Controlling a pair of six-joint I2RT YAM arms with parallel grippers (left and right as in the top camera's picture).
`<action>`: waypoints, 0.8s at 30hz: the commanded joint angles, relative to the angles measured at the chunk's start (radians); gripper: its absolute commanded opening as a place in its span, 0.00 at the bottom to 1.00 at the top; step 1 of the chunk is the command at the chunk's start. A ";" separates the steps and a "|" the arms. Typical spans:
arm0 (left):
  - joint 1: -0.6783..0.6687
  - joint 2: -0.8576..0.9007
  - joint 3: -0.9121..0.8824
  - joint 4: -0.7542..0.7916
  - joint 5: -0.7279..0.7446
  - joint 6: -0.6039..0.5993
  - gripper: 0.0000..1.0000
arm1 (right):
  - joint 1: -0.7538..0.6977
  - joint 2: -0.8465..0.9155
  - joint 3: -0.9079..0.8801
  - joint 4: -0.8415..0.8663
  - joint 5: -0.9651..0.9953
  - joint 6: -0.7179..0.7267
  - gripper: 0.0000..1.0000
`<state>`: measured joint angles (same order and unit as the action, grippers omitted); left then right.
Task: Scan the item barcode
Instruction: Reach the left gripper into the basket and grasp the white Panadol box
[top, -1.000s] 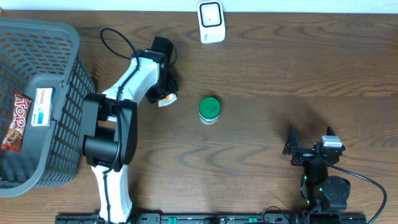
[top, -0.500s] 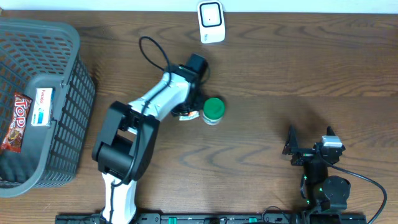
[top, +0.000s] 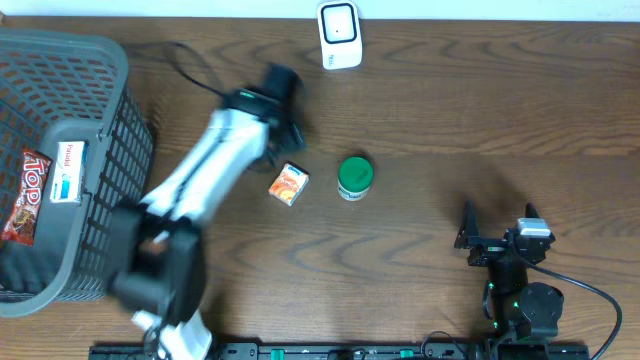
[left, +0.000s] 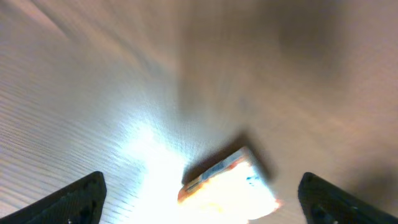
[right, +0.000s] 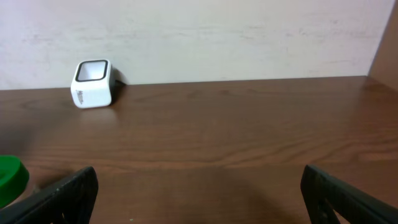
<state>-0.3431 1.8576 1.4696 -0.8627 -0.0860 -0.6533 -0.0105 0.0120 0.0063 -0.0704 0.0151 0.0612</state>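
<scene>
Overhead first: my left gripper (top: 287, 130) is hovering, blurred, over the middle-left of the tabletop (top: 450, 120). The small orange box (top: 288, 184) is lying flat on the wood just nearside of it, touching nothing. The green-lidded jar (top: 354, 177) is standing just beside the box on its right, apart from it. The white scanner (top: 340, 35) is sitting at the far edge, and the end of my own left arm (top: 210, 160) is hanging roughly between it and the box. The grey basket (top: 100, 110) is filling the left edge, with a red snack pack (top: 25, 195) and a white packet (top: 68, 172) lying inside. My right gripper (top: 497, 225) is resting near the near right corner, well apart from everything.

Left wrist now: my fingertips (left: 81, 199) are standing wide at both lower corners. The box is showing blurred between them, touching neither, beside a bright glare.

Right wrist: these fingers (right: 68, 196) are spread wide too, gripping nothing. The scanner is standing at the far edge by the wall (right: 249, 31), and the jar's green lid is peeking in at the left border.
</scene>
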 joint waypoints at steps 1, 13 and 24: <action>0.088 -0.243 0.103 -0.001 -0.026 0.065 0.99 | 0.004 -0.005 -0.001 -0.003 0.002 0.013 0.99; 0.671 -0.565 0.172 -0.084 -0.072 -0.051 0.99 | 0.004 -0.005 -0.001 -0.003 0.002 0.013 0.99; 0.895 -0.243 0.171 -0.022 -0.082 0.502 0.98 | 0.004 -0.005 -0.001 -0.003 0.002 0.013 0.99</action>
<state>0.5461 1.5227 1.6516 -0.8902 -0.1574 -0.4603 -0.0105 0.0120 0.0063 -0.0704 0.0154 0.0612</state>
